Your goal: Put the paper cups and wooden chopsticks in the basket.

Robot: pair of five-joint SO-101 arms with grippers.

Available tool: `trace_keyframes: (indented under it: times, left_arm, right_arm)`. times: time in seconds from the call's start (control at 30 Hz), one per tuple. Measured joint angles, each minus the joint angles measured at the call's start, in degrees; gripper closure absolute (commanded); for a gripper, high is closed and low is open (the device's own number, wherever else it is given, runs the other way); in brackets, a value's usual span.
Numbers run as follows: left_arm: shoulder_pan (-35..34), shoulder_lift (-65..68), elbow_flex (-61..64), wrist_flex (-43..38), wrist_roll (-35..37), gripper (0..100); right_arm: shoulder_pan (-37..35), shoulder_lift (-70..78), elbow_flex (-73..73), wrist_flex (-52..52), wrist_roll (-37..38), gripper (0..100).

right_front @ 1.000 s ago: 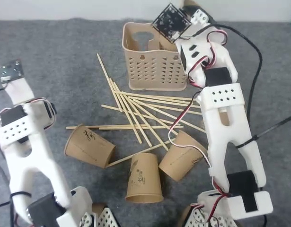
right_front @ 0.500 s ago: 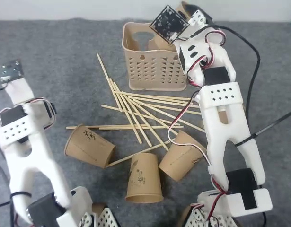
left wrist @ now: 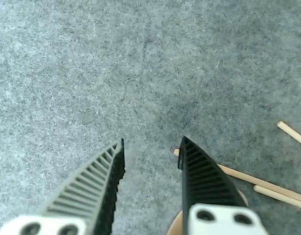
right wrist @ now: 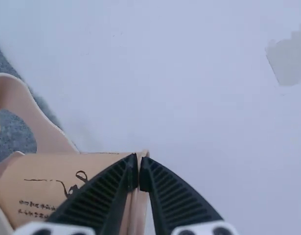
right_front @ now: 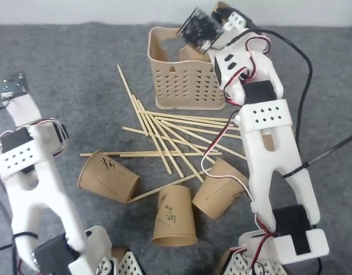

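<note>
right claw (right wrist: 138, 171) is pinching a paper cup (right wrist: 52, 196) by its rim, up beyond the basket's back right corner

the cup is hanging from the closed claw and not over the middle of the basket yet, so the drop spot is still off to its left. looks to me like the next thing is carrying it left over the basket. left claw (left wrist: 150, 152) is sitting partly open and empty over the bench (right_front: 78, 63), with a chopstick end (left wrist: 175, 152) just beside one tip. three more cups (right_front: 174, 216) and the chopsticks (right_front: 164, 134) are lying on the bench in front of the basket, between the two arms.
</note>
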Motion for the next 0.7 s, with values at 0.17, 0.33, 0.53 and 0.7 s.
trace_keyframes:
  times: [0.17, 0.33, 0.53, 0.7]
  left_arm:
    - [0.0, 0.0, 0.0, 0.0, 0.0, 83]
    - [0.0, 0.0, 0.0, 0.0, 0.0, 83]
    - [0.0, 0.0, 0.0, 0.0, 0.0, 83]
    - [0.0, 0.0, 0.0, 0.0, 0.0, 83]
  right_arm:
    - [-0.44, -0.18, 0.0, 0.0, 6.15, 99.1]
    - [-2.46, -0.26, 0.0, 0.0, 8.35, 99.1]
    - [-4.22, -0.35, 0.0, -2.99, 19.52, 99.1]
    - [-2.64, -0.35, 0.0, -2.99, 21.71, 99.1]
